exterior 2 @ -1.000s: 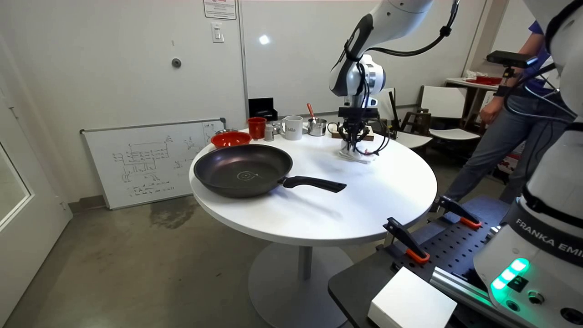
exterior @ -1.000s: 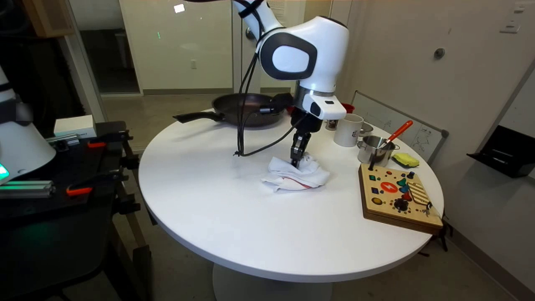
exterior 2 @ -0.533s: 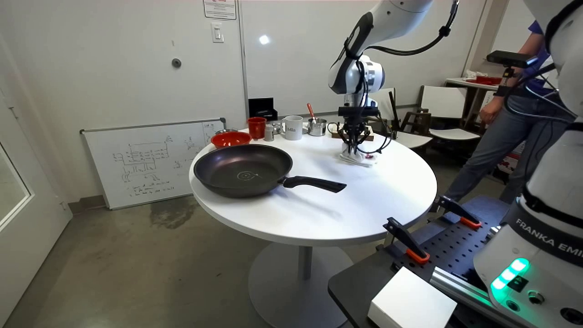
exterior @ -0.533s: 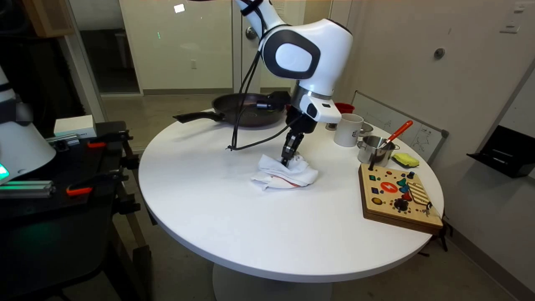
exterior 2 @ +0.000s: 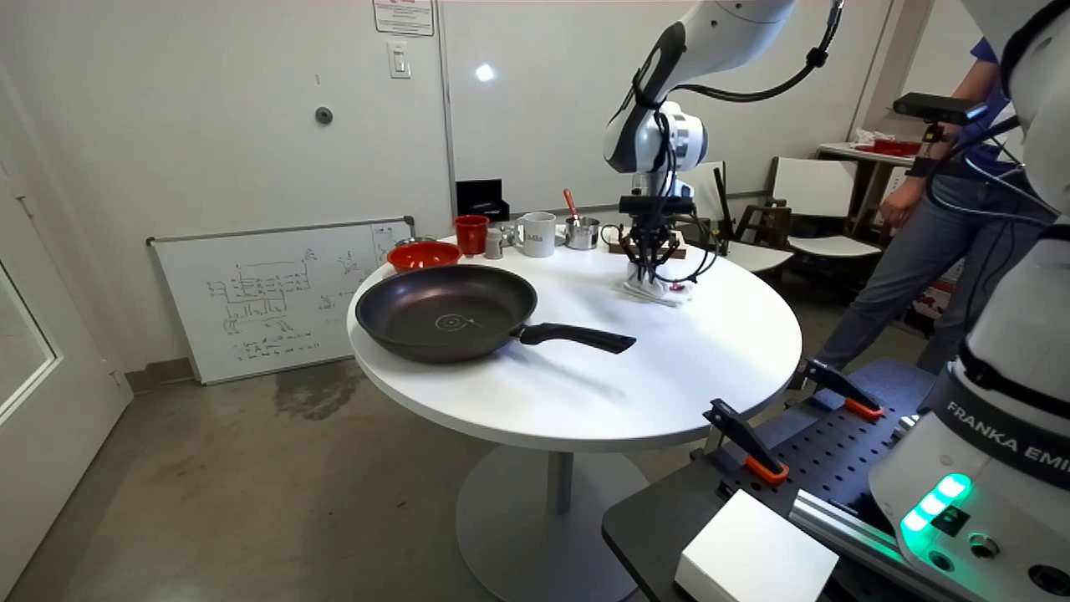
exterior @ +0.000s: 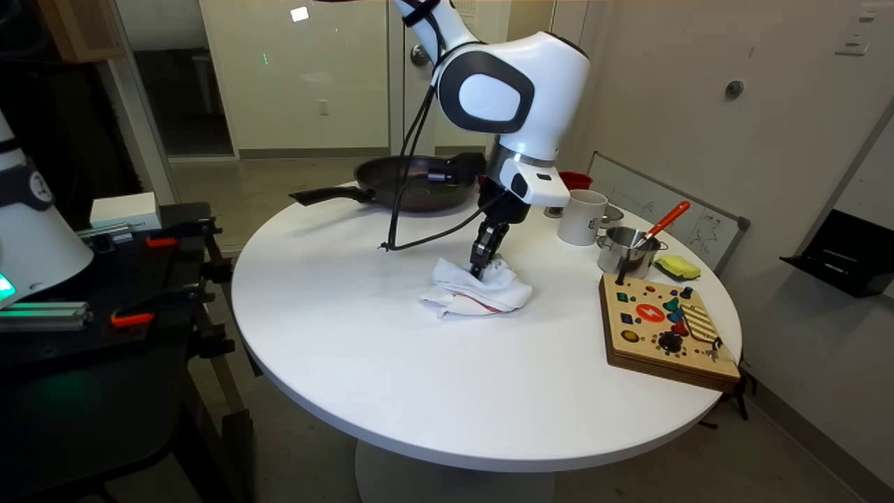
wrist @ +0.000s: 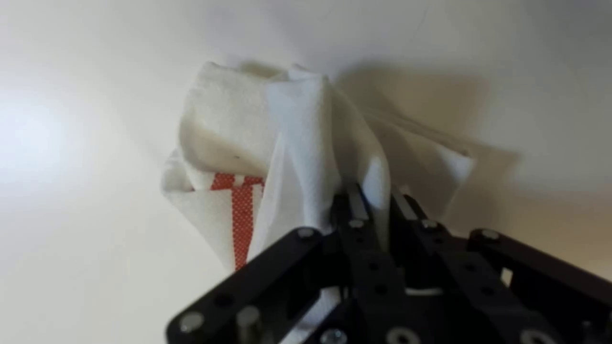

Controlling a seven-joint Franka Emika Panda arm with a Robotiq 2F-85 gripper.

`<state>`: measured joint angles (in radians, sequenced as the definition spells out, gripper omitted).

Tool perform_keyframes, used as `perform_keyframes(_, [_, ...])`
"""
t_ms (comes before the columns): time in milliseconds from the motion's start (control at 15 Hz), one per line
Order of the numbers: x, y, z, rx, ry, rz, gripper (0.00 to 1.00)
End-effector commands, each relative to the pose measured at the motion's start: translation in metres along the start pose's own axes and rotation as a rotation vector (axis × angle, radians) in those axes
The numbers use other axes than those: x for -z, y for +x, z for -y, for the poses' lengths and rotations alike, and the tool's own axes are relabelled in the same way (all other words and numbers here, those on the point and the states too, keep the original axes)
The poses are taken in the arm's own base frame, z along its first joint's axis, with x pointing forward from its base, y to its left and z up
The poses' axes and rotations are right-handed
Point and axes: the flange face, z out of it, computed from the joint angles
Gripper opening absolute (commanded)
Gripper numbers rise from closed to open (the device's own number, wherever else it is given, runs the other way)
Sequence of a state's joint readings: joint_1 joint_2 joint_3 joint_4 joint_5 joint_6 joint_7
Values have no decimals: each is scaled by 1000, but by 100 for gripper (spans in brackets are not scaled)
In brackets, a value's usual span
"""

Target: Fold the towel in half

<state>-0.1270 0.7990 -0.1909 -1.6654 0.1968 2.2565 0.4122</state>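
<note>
One rumpled, red-striped white cloth towel (exterior: 464,304), well inside the edge of the round white tabletop (exterior: 419,391), is clamped by a fold in the black pincer (wrist: 377,203) directly above, its striped flap (wrist: 234,210) spread toward the near edge in an exterior view.

- In the wrist view, glare (wrist: 33,138) is washing out the table (wrist: 95,277) left of the towel (wrist: 224,107); brownish shadow (wrist: 442,102) is falling to its right.
- In an exterior view, a white reflection (exterior 2: 485,73) is gleaming on the wall board (exterior 2: 543,142) above and left of the towel.
- In an exterior view, the black bench (exterior: 105,419) left of the towel is lying dim.
</note>
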Motion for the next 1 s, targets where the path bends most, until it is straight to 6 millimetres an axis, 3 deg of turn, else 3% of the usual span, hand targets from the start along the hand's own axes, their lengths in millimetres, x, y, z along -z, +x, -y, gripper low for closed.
perform_keyframes(0, [-7,-2,1,-14,-4,-41,48])
perform_keyframes(267, [15,6,1,1,-39,-88,78])
perform_keyframes(467, [43,22,-4,-17,-45,-156,98])
perform_keyframes(933, [123,61,-8,-117,-23,-312,100])
